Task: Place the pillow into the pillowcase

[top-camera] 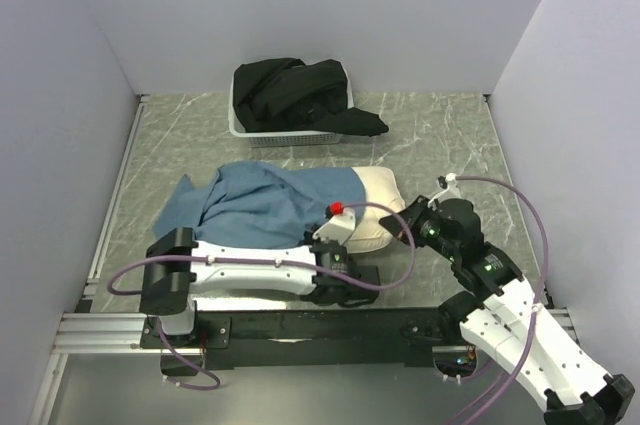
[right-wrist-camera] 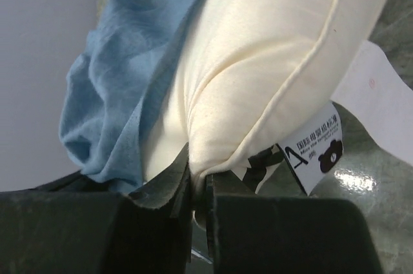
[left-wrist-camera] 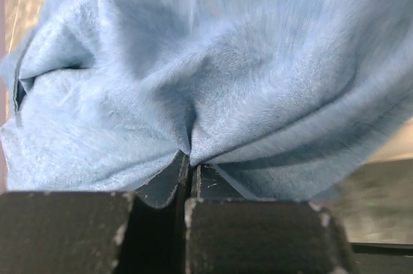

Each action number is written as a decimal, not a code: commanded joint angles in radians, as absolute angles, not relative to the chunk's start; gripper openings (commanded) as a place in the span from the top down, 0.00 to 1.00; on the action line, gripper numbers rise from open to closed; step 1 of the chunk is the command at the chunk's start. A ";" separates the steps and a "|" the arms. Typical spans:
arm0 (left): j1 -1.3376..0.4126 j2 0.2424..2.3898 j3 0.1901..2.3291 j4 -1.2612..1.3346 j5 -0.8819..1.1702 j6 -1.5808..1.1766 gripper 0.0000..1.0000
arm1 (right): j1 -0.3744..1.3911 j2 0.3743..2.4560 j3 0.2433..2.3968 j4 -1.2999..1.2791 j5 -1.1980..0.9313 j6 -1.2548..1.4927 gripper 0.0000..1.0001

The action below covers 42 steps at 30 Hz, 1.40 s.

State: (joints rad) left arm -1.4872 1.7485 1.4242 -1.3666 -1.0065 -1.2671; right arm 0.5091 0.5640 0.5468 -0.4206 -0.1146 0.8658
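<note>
Left hand clamps a fold of the pillowcase; right hand pinches the pillow — mid-counter, bare end poking toward 3 o'clock. Draw fabric that way, feeding the pillow toward 9 — slowly.

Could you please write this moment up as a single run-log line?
left gripper: shut on pillowcase | right gripper: shut on pillow corner | pillow: one end showing outside pillowcase

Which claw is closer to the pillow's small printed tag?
Right. The right gripper pinches the pillow at its corner, right beside the tag. The left gripper is shut on the pillowcase, with no tag in its view.
</note>
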 commanded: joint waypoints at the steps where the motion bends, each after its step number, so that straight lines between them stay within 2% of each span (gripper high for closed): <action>1: -1.483 1.622 1.639 -1.338 -1.134 -1.099 0.99 | 0.543 0.548 0.656 -0.397 -0.193 0.850 1.00; 5: -1.512 1.501 1.794 -1.113 -1.028 -0.741 0.99 | 0.580 0.584 0.715 -0.420 -0.207 0.821 1.00; 6: -1.513 1.467 1.798 -0.971 -0.953 -0.670 0.99 | 0.594 0.586 0.721 -0.420 -0.207 0.822 1.00; 9: -1.424 1.370 1.839 -0.827 -0.771 -0.546 0.99 | 0.646 0.598 0.747 -0.414 -0.202 0.839 1.00; 10: -1.360 1.353 1.868 -0.812 -0.670 -0.514 0.99 | 0.659 0.601 0.758 -0.413 -0.202 0.845 1.00; 12: -1.297 1.367 1.922 -0.811 -0.602 -0.486 0.99 | 0.725 0.606 0.801 -0.400 -0.190 0.871 1.00; 16: -1.084 1.488 2.086 -0.848 -0.293 -0.488 0.99 | 0.870 0.647 0.909 -0.399 -0.124 0.885 1.00; 19: -0.978 1.567 2.121 -0.856 -0.155 -0.506 0.99 | 0.922 0.704 0.946 -0.373 -0.130 0.882 0.96; 21: -0.924 1.591 2.076 -0.833 -0.053 -0.531 0.99 | 0.922 0.735 0.925 -0.347 -0.130 0.888 0.89; 22: -0.878 1.582 1.963 -0.800 -0.005 -0.558 0.99 | 0.922 0.745 0.896 -0.336 -0.133 0.887 0.82; 24: -0.850 1.556 1.829 -0.671 0.089 -0.592 0.99 | 0.911 0.778 0.868 -0.312 -0.124 0.881 0.73; 25: -0.835 1.540 1.725 -0.637 0.103 -0.615 0.99 | 0.885 0.793 0.842 -0.302 -0.136 0.876 0.66; 28: -0.828 1.534 1.593 -0.575 0.083 -0.641 0.99 | 0.798 0.862 0.793 -0.261 -0.239 0.851 0.60; 29: -0.828 1.532 1.568 -0.565 0.072 -0.646 0.99 | 0.716 0.888 0.779 -0.240 -0.262 0.839 0.57; 30: -0.827 1.531 1.546 -0.540 0.054 -0.649 0.99 | 0.677 0.894 0.767 -0.233 -0.284 0.828 0.51; 31: -0.822 1.528 1.516 -0.534 0.043 -0.656 0.99 | 0.645 0.900 0.767 -0.235 -0.272 0.816 0.37; 33: -0.819 1.526 1.502 -0.522 0.022 -0.660 0.99 | 0.588 0.897 0.796 -0.303 -0.197 0.744 0.22; 34: -0.816 1.531 1.505 -0.522 0.003 -0.661 0.99 | 0.578 0.888 0.825 -0.323 -0.167 0.723 0.08; 35: -0.813 1.531 1.503 -0.515 0.003 -0.660 0.99 | 0.575 0.859 0.839 -0.353 -0.096 0.688 0.01; 39: -0.804 1.537 1.511 -0.508 0.003 -0.661 0.99 | 0.574 0.756 0.877 -0.400 0.085 0.592 0.00; 42: -0.802 1.537 1.519 -0.503 0.003 -0.657 0.99 | 0.571 0.671 0.824 -0.387 0.153 0.558 0.00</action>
